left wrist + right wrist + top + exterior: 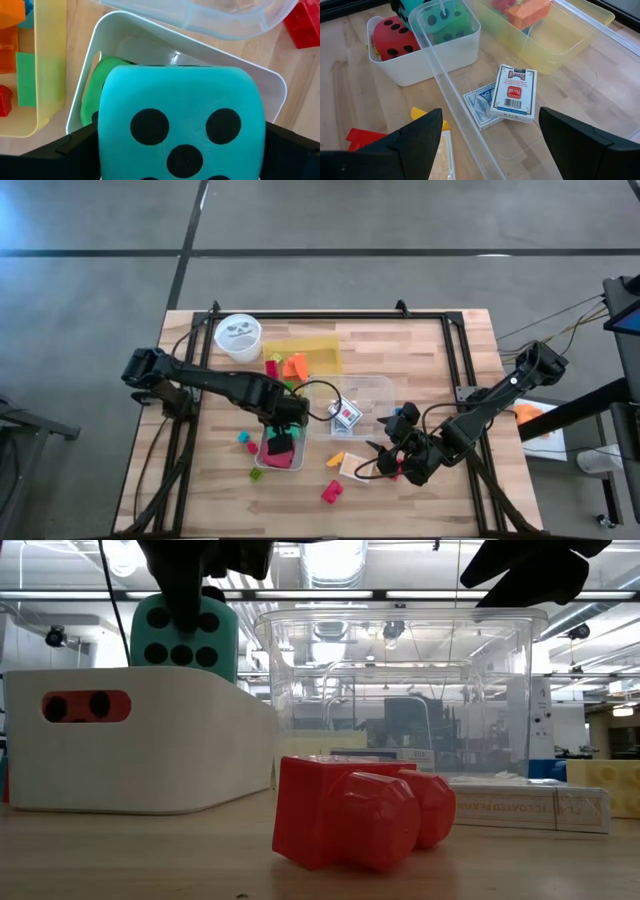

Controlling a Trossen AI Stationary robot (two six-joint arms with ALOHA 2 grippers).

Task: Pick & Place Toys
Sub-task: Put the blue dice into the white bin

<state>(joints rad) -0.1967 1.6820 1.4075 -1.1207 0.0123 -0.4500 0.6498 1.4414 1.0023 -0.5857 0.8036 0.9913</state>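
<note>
1. From above: my left claw point(285, 420) hangs over the white bin point(262, 465). The teal die is hidden under it here. My right claw point(385, 448) waits well to the side of the bin, past the clear box point(375, 390). A card pack point(346, 416) lies in that box.

2. From bench level: the teal die point(185, 630) stands higher than the bin's rim, with part of my left claw dark across its face. I judge it sits on other toys piled inside, so it may roll off when left alone. A red block point(350, 815) lies on the bench in front of the bin.

3. Past my left wrist: my left claw is around the teal die, directly above the bin, and a green die point(95, 95) shows beneath it. I cannot tell whether my claw is clenched on the die or has let go. The die looks light and a little soft, with rounded corners. I would take it square on two opposite flat faces, never on the corners.

4. Past my right wrist: my right claw is released, spread wide and holding nothing above the clear box. The bin beyond holds a red die point(392, 35) beside the green one. The card packs point(512, 92) look stiff, flat and slick. I would pinch one across its narrow edges.
</note>
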